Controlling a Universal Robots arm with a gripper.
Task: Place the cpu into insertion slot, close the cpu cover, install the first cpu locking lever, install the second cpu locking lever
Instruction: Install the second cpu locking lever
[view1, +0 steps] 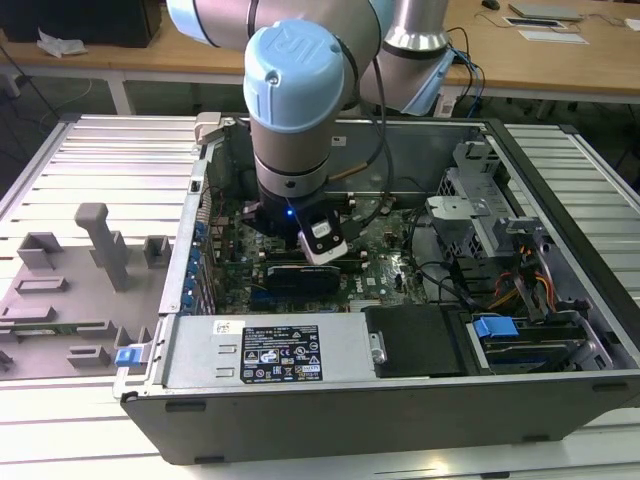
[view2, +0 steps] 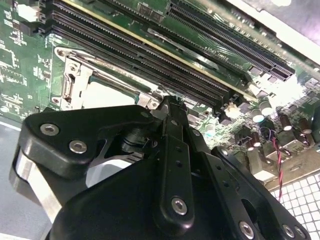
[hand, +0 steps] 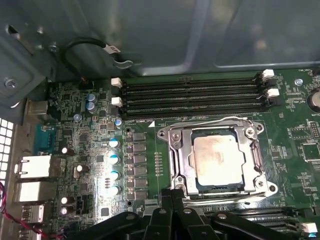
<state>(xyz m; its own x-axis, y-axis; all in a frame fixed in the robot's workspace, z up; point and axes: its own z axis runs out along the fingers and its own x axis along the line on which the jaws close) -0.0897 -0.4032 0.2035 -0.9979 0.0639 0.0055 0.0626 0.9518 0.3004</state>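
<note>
Dull silver metal marks the cpu (hand: 219, 160), which sits flat inside the insertion slot (hand: 176, 165) on the green motherboard (hand: 90, 150). In the first wrist view the cpu cover (hand: 260, 160) lies down over the chip, its grey frame surrounding the square window through which the chip top shows. Placement of the cpu and closing of the cover therefore appear complete.

The thin wire locking levers (hand: 210, 121) run along the frame edges. One wire follows the side nearest the memory slots (hand: 190, 97). Whether either lever is fully latched under its hook cannot be determined from these views; judge both lever steps as not confirmed.

The end effector (hand: 172, 196) stands just beside a socket corner, close to a bank of memory slots, its black fingers (view2: 175, 150) drawn together and clenched, with nothing visible between them. In the exterior view the arm reaches down into the open computer case (view1: 400, 420), which rests on the slatted counter (view1: 90, 150).
</note>
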